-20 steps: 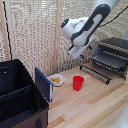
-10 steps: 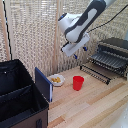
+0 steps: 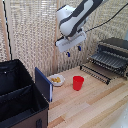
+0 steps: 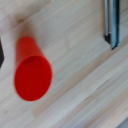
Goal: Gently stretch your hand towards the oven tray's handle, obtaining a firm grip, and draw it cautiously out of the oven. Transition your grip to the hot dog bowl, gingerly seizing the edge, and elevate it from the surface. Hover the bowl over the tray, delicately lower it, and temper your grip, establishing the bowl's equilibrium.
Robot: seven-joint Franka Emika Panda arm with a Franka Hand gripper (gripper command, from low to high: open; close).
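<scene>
Your gripper [image 3: 73, 50], jaws released and empty, hangs high above the red plastic cup [image 3: 78, 82]; next, reach toward the small hot dog bowl [image 3: 55, 80], apparently the pickup step.

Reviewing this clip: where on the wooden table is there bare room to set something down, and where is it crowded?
Bare wood spans the table in front of the red cup and the oven, toward the near edge. A smaller strip lies between cup and oven door. It is crowded on the exterior view's left, where the hot dog bowl sits close between cup and black box.
</scene>
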